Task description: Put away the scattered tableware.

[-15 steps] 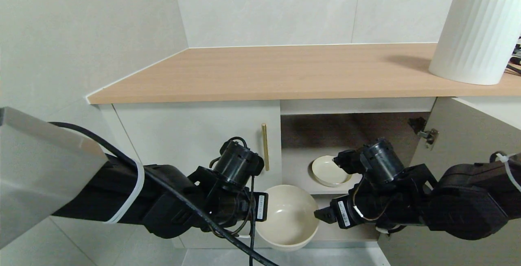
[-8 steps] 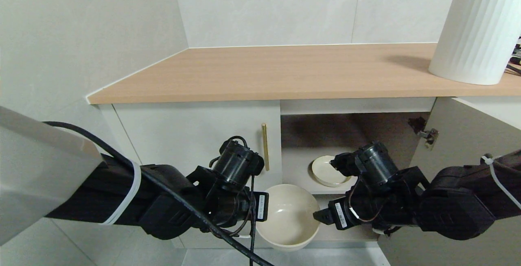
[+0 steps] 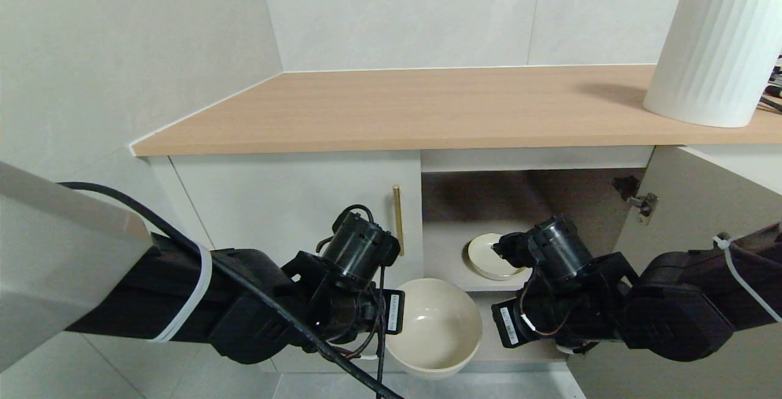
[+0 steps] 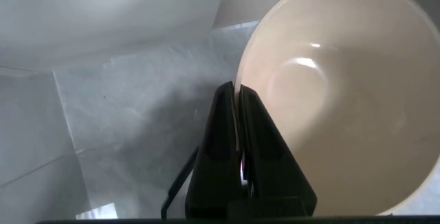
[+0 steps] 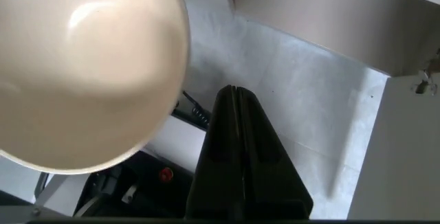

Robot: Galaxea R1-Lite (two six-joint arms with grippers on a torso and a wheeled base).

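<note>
1. Two fingers of the left hand (image 4: 238, 93) are pinching the rim of a cream bowl (image 4: 337, 93), one finger inside the rim and one outside.
2. That bowl is held in the air with its opening up, in front of the open cabinet (image 3: 525, 197) and lower than its shelf (image 3: 443, 252). The grey floor (image 4: 130, 114) is below it.
3. On the right hand (image 5: 234, 90) the fingers are pressed together and they hold nothing. This hand is just beside the bowl, on the side opposite to the left hand. In the head view a narrow gap shows between them.
4. A small cream plate (image 3: 486, 253) lies flat on the shelf inside the cabinet, behind the right arm, which covers part of it.
5. One cabinet door (image 3: 702, 203) stands open at the robot's right. The other door (image 3: 293, 203) is closed, and it has a thin golden handle (image 3: 396, 219) near its edge.
6. Above the cabinet is the wooden counter (image 3: 427, 106). A white ribbed container (image 3: 715, 51) stands upright on it, at the far right.
</note>
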